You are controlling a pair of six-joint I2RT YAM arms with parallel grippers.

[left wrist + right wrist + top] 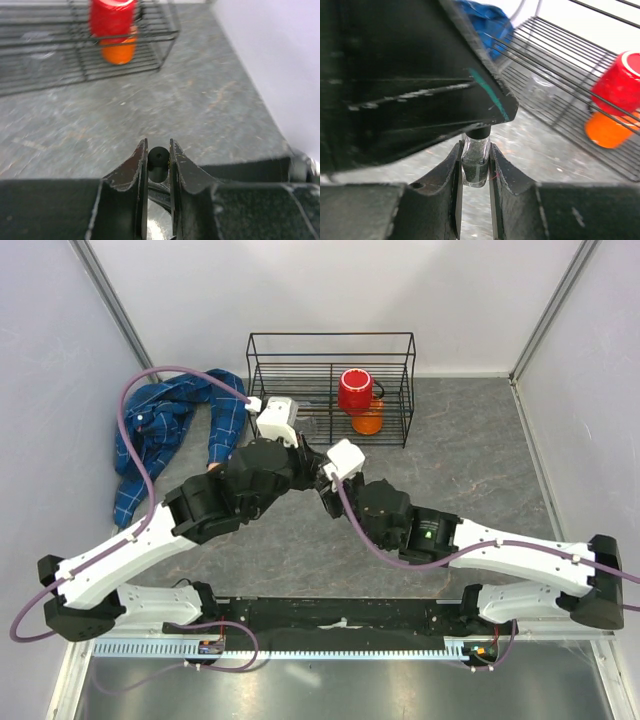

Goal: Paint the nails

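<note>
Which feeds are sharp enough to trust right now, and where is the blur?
Top external: sharp and evenly lit, though the arms hide the grip. Left wrist: the cap between the fingers is clear; rack and red cup behind are smeared. Right wrist: the bottle reads well, the rack is soft, and a dark blur blocks the upper left.

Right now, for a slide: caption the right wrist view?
Right jaws shut on a small clear glass bottle, left jaws on its black cap.
</note>
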